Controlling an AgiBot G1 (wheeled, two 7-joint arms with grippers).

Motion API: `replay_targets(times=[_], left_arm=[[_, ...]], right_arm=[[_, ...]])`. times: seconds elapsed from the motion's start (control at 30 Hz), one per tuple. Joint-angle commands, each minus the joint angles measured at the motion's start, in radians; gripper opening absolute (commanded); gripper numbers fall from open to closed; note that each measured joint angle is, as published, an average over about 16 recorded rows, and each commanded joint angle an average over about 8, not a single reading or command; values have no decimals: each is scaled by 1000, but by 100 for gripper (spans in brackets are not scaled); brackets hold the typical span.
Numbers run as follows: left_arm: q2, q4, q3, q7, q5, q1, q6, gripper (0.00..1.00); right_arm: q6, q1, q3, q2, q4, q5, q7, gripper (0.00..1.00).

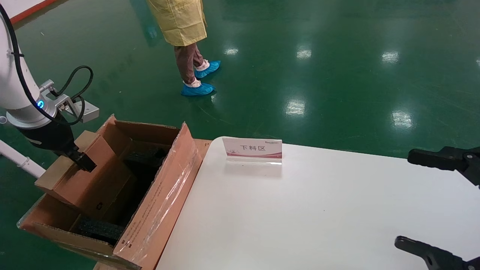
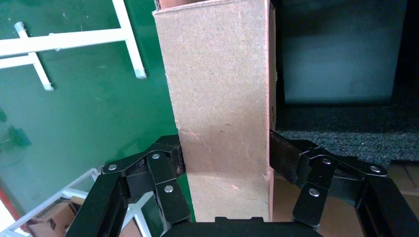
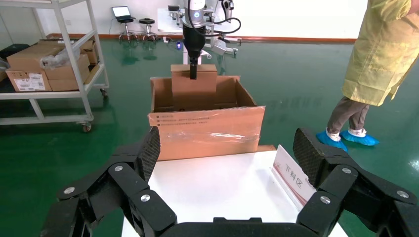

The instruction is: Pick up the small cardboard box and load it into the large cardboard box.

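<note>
Nearest us in the head view, our right hand [image 1: 431, 210] hangs spread wide over the white table [image 1: 318, 210]. Our left hand [image 1: 80, 160] grips the small cardboard box [image 1: 80, 180], tilted inside the large cardboard box [image 1: 157, 210]. Left wrist view: fingers [image 2: 282, 155] clamp its sides. Right wrist view: it stands above the foam-lined carton.

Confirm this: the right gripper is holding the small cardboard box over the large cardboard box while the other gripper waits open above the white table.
Wrong arm. The left gripper holds the small cardboard box over the large cardboard box, as the left wrist view shows; the right gripper waits open above the white table.
</note>
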Motion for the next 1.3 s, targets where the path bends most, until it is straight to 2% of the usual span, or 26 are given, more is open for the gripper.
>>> replay_targets(times=[0.03,0.8,1.1,1.3], left_arm=[[0,0,0,0,0,-1,0,100],[-8,-11,-11,15,-10,-13,-10,100],[-64,-136,-68,126,-54,-103,-83,100],[-161,-296,-144,238,-128,-197,-139,100]], right_arm=[[0,0,0,0,0,0,0,100],[0,0,0,0,0,0,0,100],[0,0,-1,0,-1,0,0,100],[0,1,-1,0,-1,0,-1,100]])
